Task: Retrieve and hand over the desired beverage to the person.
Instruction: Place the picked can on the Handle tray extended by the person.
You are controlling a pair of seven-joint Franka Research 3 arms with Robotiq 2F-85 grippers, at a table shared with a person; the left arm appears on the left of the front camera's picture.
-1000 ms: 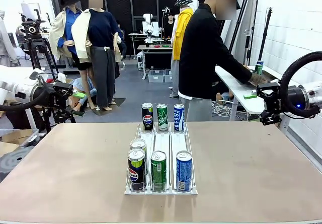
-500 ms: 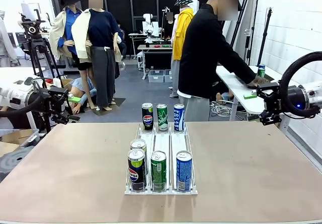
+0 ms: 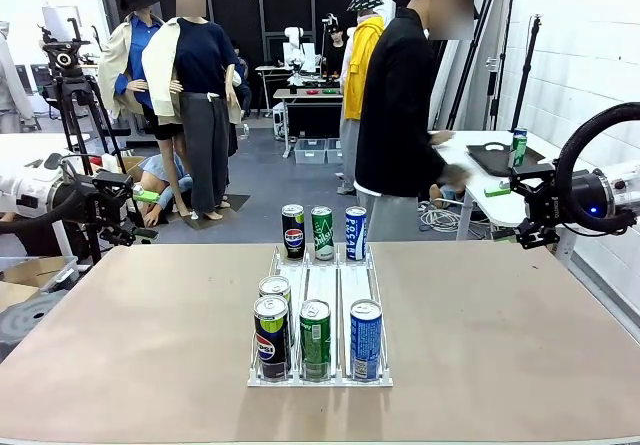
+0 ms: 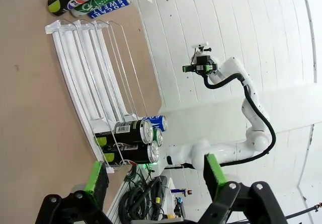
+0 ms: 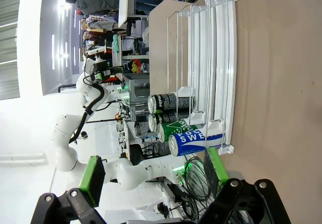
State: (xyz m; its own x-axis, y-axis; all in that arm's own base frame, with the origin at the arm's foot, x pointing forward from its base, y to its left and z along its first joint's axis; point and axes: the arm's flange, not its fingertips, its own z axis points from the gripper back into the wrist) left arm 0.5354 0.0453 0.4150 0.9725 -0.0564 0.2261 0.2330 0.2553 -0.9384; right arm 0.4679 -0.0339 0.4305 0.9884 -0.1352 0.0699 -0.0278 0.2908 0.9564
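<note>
A clear wire rack (image 3: pixel 327 281) in the middle of the brown table has a Pepsi can (image 3: pixel 292 230), a green Sprite can (image 3: pixel 322 232) and a blue Pocari can (image 3: pixel 355 232) just beyond its far end. Several more cans (image 3: pixel 315 338) stand at its near end. The person (image 3: pixel 398 105), in a black jacket, stands side-on beyond the table with a blurred hand (image 3: pixel 455 174) low. My left gripper (image 3: pixel 145 212) hovers open off the table's far left corner, my right gripper (image 3: pixel 520 208) open off the far right. The left wrist view shows open green-padded fingers (image 4: pixel 96 176) and the rack (image 4: pixel 90 68); the right wrist view shows the same kind of pads (image 5: pixel 92 178) and the rack (image 5: pixel 211 58).
A white side table (image 3: pixel 475 180) behind the right arm carries a green can (image 3: pixel 518 146) and a black pad (image 3: pixel 505 158). Tripods and camera gear (image 3: pixel 68 75) stand at the far left. Bare brown tabletop (image 3: pixel 150 335) lies on both sides of the rack.
The person has drawn the arm back from the white side table. My left gripper has dropped slightly and shifted left. The right arm has stayed still.
</note>
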